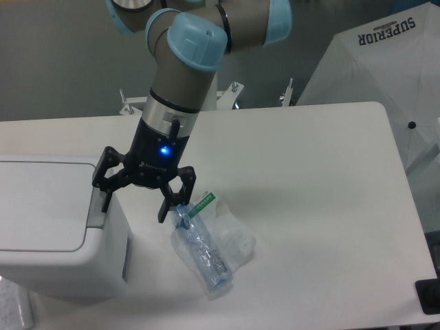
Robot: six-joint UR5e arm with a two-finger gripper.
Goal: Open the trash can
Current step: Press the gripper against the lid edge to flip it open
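The trash can (48, 247) is a large boxy white bin at the left front of the table, its flat lid (41, 203) down. A grey push-button strip (96, 206) runs along the lid's right edge. My gripper (135, 205) hangs open just right of the bin. Its left finger (106, 199) is over or touching the button strip; I cannot tell which. Its right finger (166, 206) is in the air, well above the table. The jaws hold nothing.
A crumpled clear plastic bottle with a green label (205, 251) lies on the white table (295, 179) just right of the gripper. A white umbrella (385, 75) stands at the back right. Metal clamps (234, 93) sit at the table's far edge.
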